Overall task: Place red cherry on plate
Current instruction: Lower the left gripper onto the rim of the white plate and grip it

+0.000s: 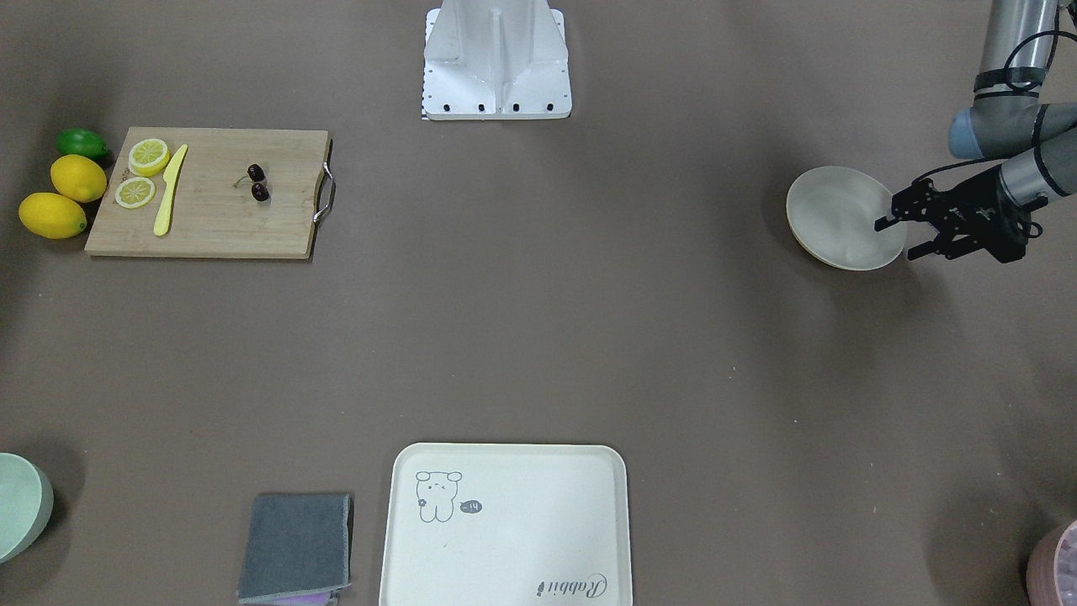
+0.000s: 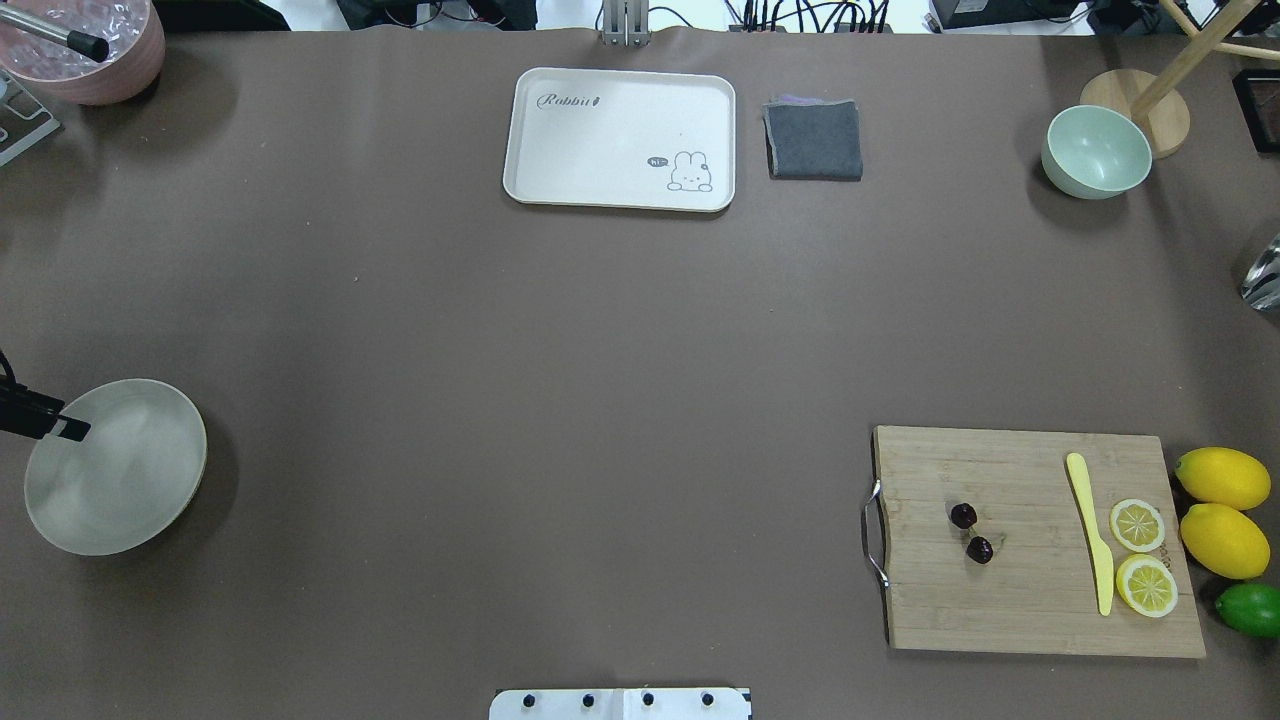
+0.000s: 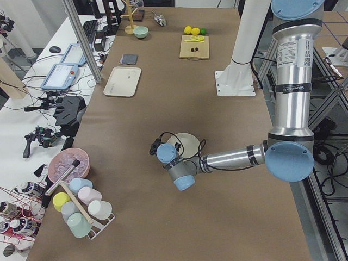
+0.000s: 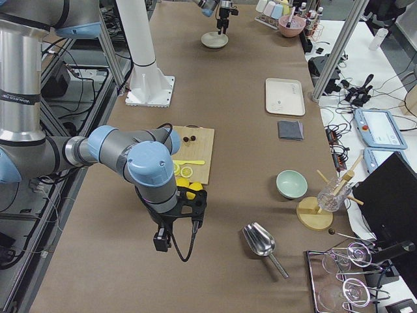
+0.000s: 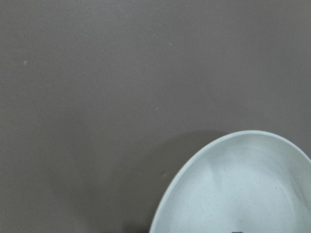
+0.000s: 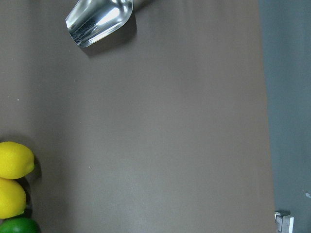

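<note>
The red cherry (image 1: pixel 257 183) is a dark pair joined by thin stems, lying on the wooden cutting board (image 1: pixel 210 219) and also seen from overhead (image 2: pixel 972 532). No gripper is near it. The round cream plate (image 1: pixel 837 215) sits far across the table (image 2: pixel 115 470). My left gripper (image 1: pixel 904 237) hovers at the plate's rim, open, with one finger over the dish and the other outside it. My right gripper (image 4: pixel 193 203) shows only in the exterior right view, off the board's end near the lemons, and it is open.
On the board lie a yellow knife (image 1: pixel 168 189) and two lemon slices (image 1: pixel 148 156). Two lemons (image 1: pixel 77 177) and a lime (image 1: pixel 82 143) sit beside it. A cream tray (image 1: pixel 505 539), grey cloth (image 1: pixel 294 547), mint bowl (image 2: pixel 1095 150) and metal scoop (image 6: pixel 97 19) are around.
</note>
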Action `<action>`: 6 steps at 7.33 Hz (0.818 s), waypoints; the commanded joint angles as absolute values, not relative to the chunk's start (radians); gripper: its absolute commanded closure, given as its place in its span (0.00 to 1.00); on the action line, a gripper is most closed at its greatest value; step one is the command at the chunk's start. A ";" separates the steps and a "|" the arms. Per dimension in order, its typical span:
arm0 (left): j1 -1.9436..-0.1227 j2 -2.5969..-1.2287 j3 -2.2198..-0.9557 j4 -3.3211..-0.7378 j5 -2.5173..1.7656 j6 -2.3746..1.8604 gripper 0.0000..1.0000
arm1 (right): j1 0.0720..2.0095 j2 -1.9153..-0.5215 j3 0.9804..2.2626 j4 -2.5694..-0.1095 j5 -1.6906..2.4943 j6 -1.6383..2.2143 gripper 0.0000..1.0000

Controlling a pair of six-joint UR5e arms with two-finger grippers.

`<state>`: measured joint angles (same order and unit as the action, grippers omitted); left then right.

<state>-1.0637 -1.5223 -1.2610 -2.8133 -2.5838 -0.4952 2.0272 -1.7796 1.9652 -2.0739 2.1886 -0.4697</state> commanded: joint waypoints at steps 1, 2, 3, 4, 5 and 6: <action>-1.055 -1.503 -1.261 -2.844 -2.583 -0.494 0.18 | 2.034 -1.792 1.968 -2.074 2.187 -0.472 0.00; -1.055 -1.502 -1.259 -2.844 -2.583 -0.494 0.31 | 2.039 -1.793 1.968 -2.074 2.187 -0.482 0.00; -1.055 -1.502 -1.255 -2.852 -2.583 -0.488 0.45 | 2.048 -1.799 1.968 -2.074 2.187 -0.495 0.00; -1.054 -1.502 -1.230 -2.890 -2.582 -0.488 0.51 | 2.055 -1.804 1.970 -2.074 2.187 -0.503 0.00; -1.054 -1.500 -1.223 -2.901 -2.582 -0.488 0.57 | 2.056 -1.804 1.971 -2.074 2.187 -0.505 0.00; -1.054 -1.499 -1.223 -2.905 -2.582 -0.486 0.71 | 2.059 -1.810 1.979 -2.074 2.187 -0.505 0.00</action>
<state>-1.0542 -1.5004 -1.2285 -2.8927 -2.5819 -0.4877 2.0546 -1.8043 1.9720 -2.0739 2.1875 -0.5024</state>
